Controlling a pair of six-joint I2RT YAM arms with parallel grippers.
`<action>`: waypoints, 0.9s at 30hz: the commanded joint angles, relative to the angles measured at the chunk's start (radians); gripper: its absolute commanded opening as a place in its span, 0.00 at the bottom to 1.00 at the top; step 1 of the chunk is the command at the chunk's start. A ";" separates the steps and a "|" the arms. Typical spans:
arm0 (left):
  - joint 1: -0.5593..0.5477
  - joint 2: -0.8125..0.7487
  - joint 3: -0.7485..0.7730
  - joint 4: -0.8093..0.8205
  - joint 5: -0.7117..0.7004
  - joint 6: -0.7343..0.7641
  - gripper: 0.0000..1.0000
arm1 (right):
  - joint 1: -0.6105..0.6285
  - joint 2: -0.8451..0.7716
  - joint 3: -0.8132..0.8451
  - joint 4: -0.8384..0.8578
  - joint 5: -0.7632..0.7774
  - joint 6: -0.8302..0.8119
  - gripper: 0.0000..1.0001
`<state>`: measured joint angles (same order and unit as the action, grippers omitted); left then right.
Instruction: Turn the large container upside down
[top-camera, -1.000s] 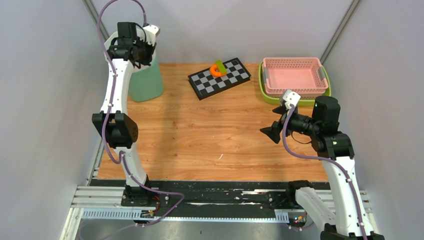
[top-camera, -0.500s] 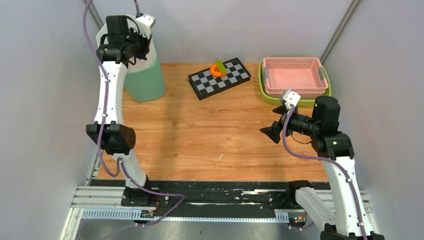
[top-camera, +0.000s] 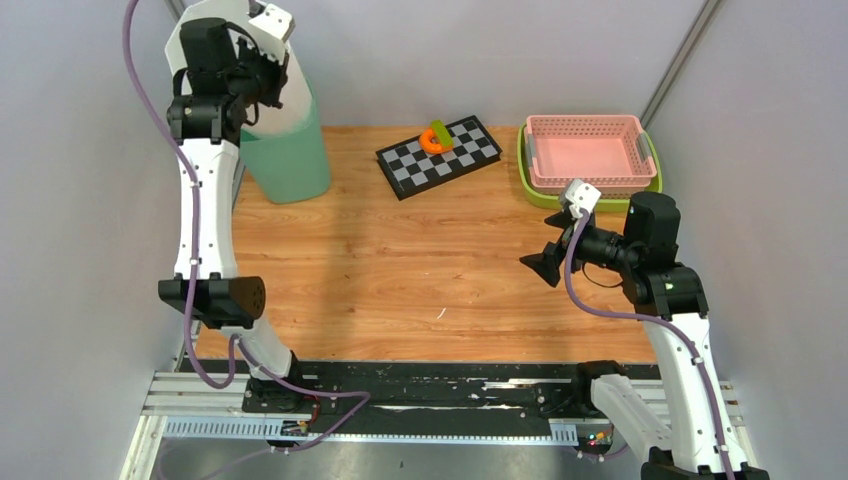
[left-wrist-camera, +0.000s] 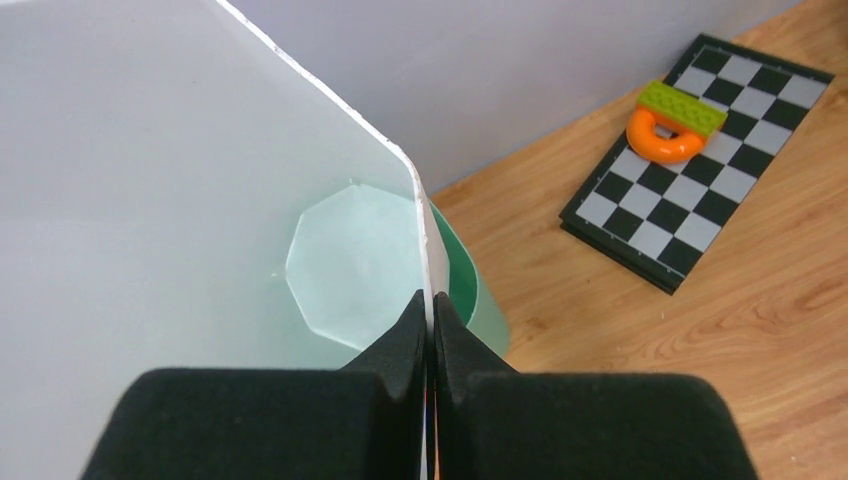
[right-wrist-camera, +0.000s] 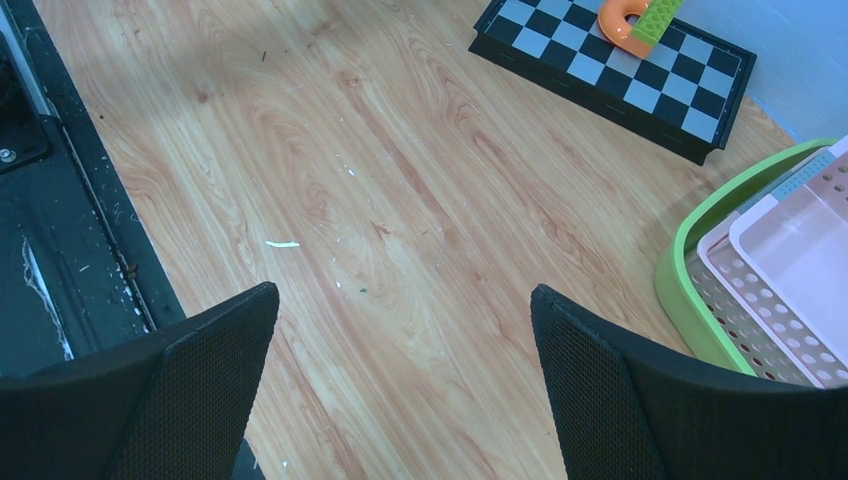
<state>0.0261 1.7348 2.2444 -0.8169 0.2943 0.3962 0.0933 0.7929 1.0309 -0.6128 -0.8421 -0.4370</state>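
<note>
The large container (top-camera: 296, 150) is a tall white tub coming up out of a pale-green bin at the back left corner of the table, mouth up. My left gripper (top-camera: 262, 78) is shut on its rim from above. In the left wrist view the thin wall of the container (left-wrist-camera: 200, 190) is pinched between the black pads at the left gripper (left-wrist-camera: 430, 300), and I look down at its many-sided floor (left-wrist-camera: 350, 258). Whether its base touches the table I cannot tell. My right gripper (top-camera: 541, 265) hangs open over the right middle of the table, with only bare wood between the fingers of the right gripper (right-wrist-camera: 405, 292).
A black-and-white chessboard (top-camera: 440, 156) lies at the back centre with an orange ring (top-camera: 433, 142) and a green brick (left-wrist-camera: 686, 107) on it. A pink basket (top-camera: 588, 152) sits inside a green tray (top-camera: 524, 165) at the back right. Grey walls close in on the left and right.
My left arm has risen and swung left, pulling the container's rim up with it, so the container stands taller in view. The right arm has not moved.
</note>
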 joint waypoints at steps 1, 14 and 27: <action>0.003 -0.087 0.044 0.146 0.039 -0.008 0.00 | 0.019 -0.015 -0.017 0.011 0.008 0.012 0.98; 0.003 -0.186 0.032 0.258 0.077 -0.070 0.00 | 0.023 -0.019 -0.017 0.012 0.011 0.013 0.98; 0.003 -0.305 -0.030 0.379 0.271 -0.279 0.00 | 0.024 -0.026 -0.018 0.012 0.012 0.012 0.98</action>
<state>0.0261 1.4796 2.2215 -0.5854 0.4583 0.1951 0.1005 0.7815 1.0279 -0.6125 -0.8360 -0.4370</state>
